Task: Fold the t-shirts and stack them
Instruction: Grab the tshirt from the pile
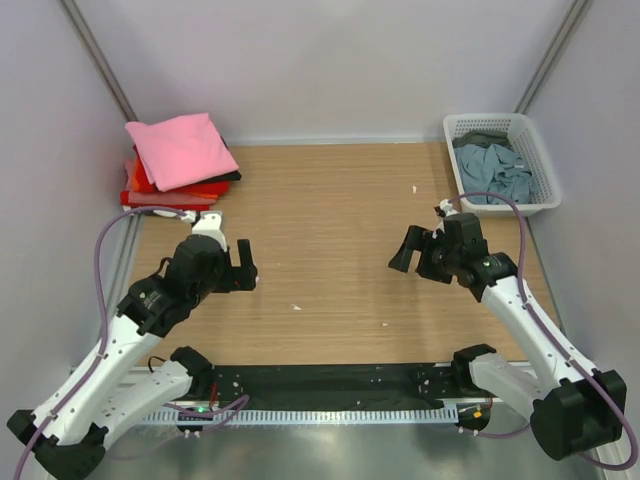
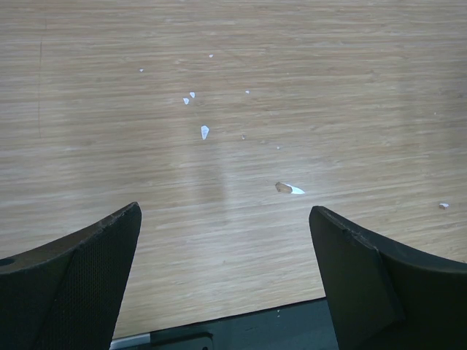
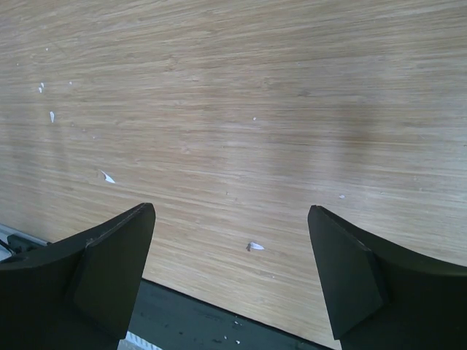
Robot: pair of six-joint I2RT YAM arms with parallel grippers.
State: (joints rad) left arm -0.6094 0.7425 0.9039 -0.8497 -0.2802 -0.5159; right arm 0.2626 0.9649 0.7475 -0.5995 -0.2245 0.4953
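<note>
My left gripper and right gripper both gape wide, holding nothing, above the wood-grain table. I count one folded stack at the far left: pink t-shirt over black t-shirt and red t-shirt. One slate-blue t-shirt lies crumpled in the white lattice basket.

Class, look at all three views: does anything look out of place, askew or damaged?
White flecks litter the table, like chipped debris. The pink shirt lies skewed on the red one. A blue shirt sits crumpled in the basket, unfolded.
</note>
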